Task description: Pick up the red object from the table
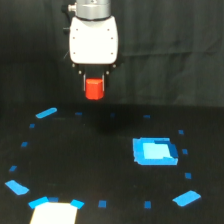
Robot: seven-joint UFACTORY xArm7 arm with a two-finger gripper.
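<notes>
1. Red object (93, 89) is hanging well above the table (110, 165), pinched between the gripper (94, 84) fingers.
2. Only its upper part is being clamped, so it is probably risking slipping free.

Matt red object (93, 89) — glossy pincer (94, 75) shell

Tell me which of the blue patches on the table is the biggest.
The squarish blue patch toward the exterior view's right. It is far broader than the slim blue strip at upper left and the small dots around it.
</notes>
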